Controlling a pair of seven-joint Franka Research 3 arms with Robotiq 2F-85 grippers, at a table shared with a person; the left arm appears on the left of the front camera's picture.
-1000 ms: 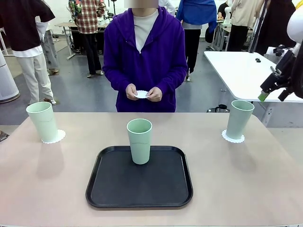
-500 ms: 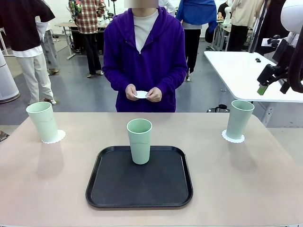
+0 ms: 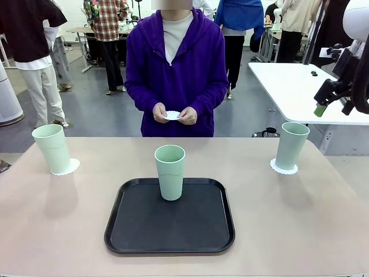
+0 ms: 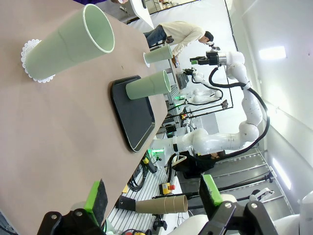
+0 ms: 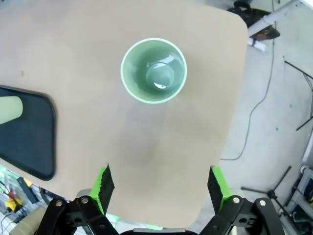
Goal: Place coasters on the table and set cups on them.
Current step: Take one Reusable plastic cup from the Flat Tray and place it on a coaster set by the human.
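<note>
My left fingers (image 4: 98, 198) and right fingers (image 5: 105, 186) hang released, empty. Cups (image 3: 52, 149) sit on coasters (image 3: 64, 168) at the worktop's (image 3: 288, 231) ten and two o'clock. The third cup (image 3: 170, 172) stands at the tray's (image 3: 173, 228) twelve, I reckon because the person (image 3: 176, 69) holds its coaster (image 3: 172, 115).

Black tray (image 3: 132, 231) at centre of table (image 3: 52, 231), middle cup (image 3: 170, 172) upright on its 12 o'clock end. 10 o'clock cup (image 3: 52, 147) and 2 o'clock cup (image 3: 291, 144) near far corners. Bare surface at 3 and 9 o'clock of tray. Right gripper (image 3: 333, 108) high above 2 o'clock cup, well apart.

Bright even indoor light, soft shadows, wide-angle wrist distortion
</note>
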